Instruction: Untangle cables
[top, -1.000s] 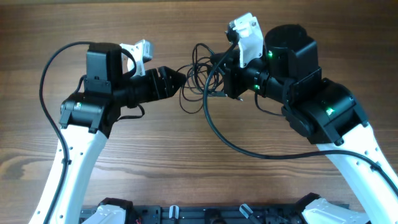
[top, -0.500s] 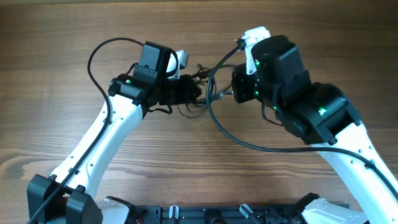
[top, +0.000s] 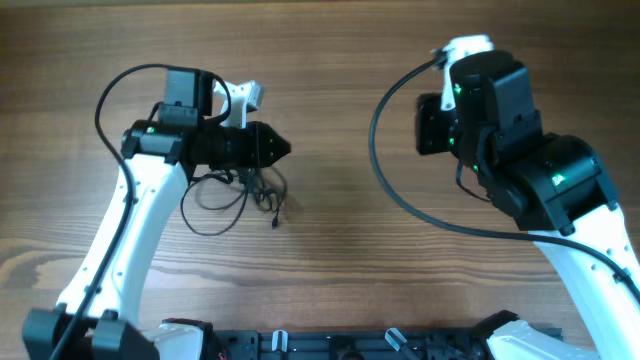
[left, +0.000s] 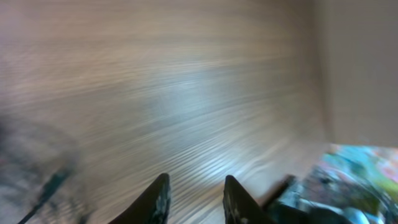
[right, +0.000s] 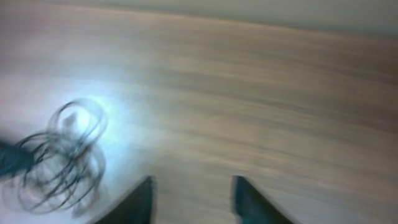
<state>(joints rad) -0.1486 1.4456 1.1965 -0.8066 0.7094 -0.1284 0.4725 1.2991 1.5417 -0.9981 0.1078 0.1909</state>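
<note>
Your left fingers (left: 163, 190) stand partly open with nothing between them; your right fingers (right: 147, 193) gape wider and are equally empty. Both have let go. Half a second ago the two met over the tangle; now the right arm has drawn off toward 2 o'clock, and the cables (top: 235, 195) lie on the surface (top: 340, 260) in loose loops at 7 o'clock from the left fingers, just beside them. The bundle looks looser, I'd judge, but not yet separated; expect to need a fresh grip.
</note>
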